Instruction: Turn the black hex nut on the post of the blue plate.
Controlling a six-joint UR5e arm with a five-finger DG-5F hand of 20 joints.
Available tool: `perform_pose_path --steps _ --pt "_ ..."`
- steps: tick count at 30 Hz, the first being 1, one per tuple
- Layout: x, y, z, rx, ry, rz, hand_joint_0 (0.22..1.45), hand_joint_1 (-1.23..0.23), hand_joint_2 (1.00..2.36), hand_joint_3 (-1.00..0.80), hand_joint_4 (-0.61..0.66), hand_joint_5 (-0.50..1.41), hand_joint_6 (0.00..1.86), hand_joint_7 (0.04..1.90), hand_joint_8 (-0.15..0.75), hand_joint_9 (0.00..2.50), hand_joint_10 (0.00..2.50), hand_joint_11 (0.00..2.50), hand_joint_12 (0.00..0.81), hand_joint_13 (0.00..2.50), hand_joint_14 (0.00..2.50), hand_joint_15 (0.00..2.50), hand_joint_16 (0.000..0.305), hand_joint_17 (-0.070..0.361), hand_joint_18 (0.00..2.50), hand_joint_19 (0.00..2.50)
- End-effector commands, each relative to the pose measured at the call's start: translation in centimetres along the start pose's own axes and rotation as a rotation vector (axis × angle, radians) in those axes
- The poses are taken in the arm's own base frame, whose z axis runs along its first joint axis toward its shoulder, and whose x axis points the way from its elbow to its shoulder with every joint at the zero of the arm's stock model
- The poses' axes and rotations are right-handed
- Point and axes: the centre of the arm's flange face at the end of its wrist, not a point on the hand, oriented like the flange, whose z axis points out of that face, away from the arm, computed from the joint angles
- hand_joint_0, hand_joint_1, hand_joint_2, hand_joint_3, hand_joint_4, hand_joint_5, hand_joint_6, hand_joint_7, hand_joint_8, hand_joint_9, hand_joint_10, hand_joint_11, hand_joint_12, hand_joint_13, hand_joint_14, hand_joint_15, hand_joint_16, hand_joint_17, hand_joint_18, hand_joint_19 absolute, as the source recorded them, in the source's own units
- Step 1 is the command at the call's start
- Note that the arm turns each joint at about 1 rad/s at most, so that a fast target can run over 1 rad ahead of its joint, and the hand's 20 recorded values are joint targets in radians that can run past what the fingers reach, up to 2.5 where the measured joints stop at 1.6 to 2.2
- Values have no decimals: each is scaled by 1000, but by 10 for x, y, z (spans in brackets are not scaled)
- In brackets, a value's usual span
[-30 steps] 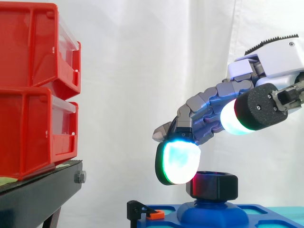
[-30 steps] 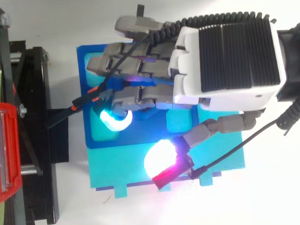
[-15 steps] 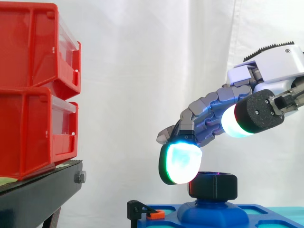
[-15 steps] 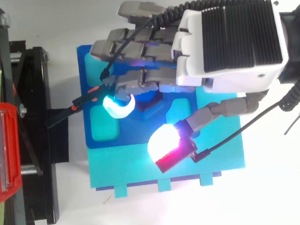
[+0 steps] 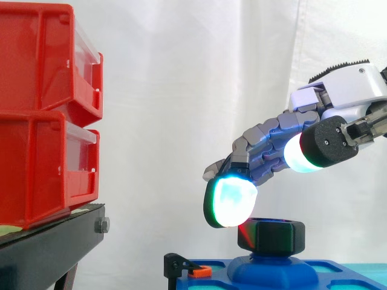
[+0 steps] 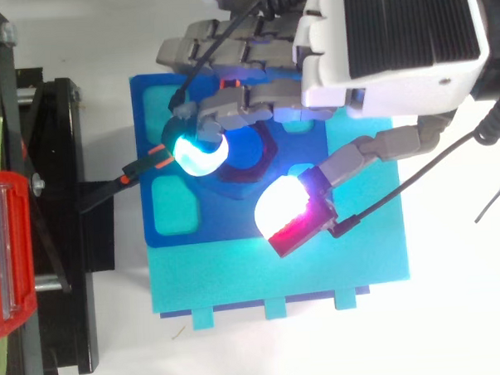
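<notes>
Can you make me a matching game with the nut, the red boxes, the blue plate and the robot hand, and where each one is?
Things:
1. black hex nut
2. red bins
3. blue plate
4. hand

Places or states:
A. stacked at the left in the side view
B. open, above the nut
C. on top of the post
D. at the bottom, under the post

Pairs: 1-C, 2-A, 3-D, 4-B.

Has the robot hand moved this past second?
Yes. Seen from above, the robot hand slid toward the top edge across the blue plate, uncovering the nut.
</notes>
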Motion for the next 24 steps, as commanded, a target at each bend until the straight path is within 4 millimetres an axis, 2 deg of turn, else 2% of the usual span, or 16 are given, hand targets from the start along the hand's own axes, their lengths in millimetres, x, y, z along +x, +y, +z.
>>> perform_pose_path --steps 1,18,24 --pt "-2 -4 -1 -7 2 2 458 -301 1000 -500 136 -230 503 918 204 74 0 0 349 8 0 19 59 132 0 102" --pt "-11 -34 -11 -39 11 -6 458 -307 1000 -500 134 -230 503 918 204 75 0 0 350 9 0 20 59 133 0 111" --pt "-13 -38 -12 -46 6 -10 459 -307 1000 -500 133 -230 503 918 204 75 0 0 348 9 0 19 59 132 0 103"
